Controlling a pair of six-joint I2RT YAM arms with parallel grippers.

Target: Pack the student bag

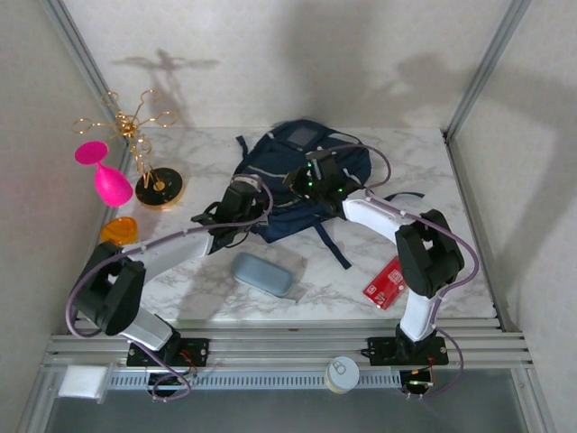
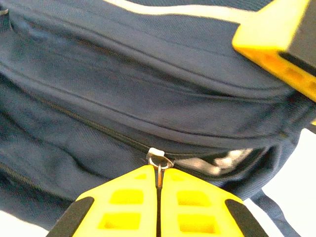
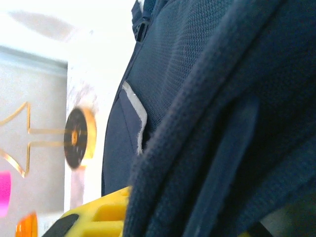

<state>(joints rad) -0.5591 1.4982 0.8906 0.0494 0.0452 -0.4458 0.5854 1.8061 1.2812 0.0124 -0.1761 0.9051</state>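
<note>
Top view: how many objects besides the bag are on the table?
5: a gold stand and pink goblet at far left, an orange item at the left edge, a grey-blue case in front of the bag, a red packet at right. Some may be hidden.

Room bright, light from near side; soft grey shadows on back wall (image 1: 270, 72); right wrist view blurry, washed white top left

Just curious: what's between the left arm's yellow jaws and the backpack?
A small metal zipper pull, pinched by the shut left jaws, attached to the student bag; the left wrist view shows it.
</note>
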